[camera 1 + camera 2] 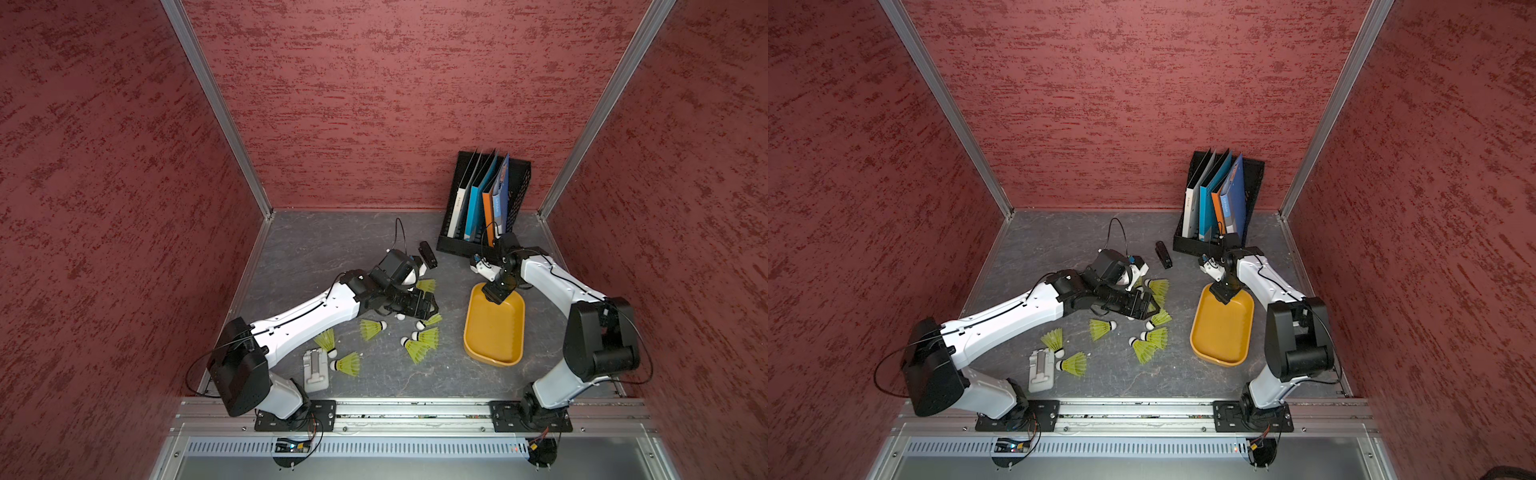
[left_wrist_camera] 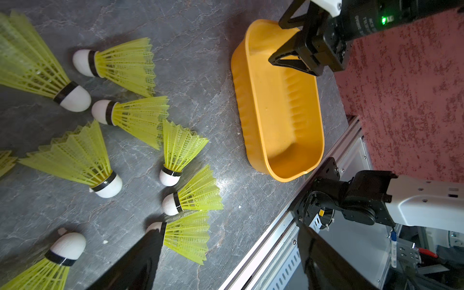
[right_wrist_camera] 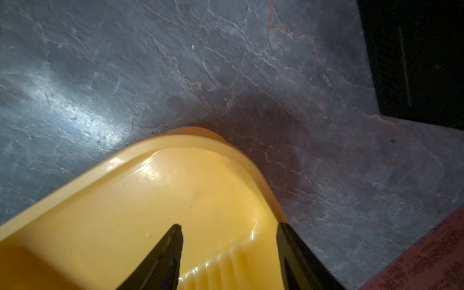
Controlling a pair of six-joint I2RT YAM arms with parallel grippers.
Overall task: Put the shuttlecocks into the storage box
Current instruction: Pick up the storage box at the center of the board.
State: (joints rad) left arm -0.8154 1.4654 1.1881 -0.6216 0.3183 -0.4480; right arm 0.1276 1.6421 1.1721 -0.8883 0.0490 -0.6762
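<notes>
One shallow orange-yellow storage box (image 1: 494, 332), round-cornered with a low rim, lies on the robot's right side. The right gripper (image 3: 228, 227) straddles its far-end wall, jaws spread, one inside and one outside. The left gripper (image 1: 430, 307) hangs wide-spread over the shuttlecocks (image 1: 426, 337): neon yellow-green flared skirts, black bands and round white tips, scattered left of the box.
</notes>
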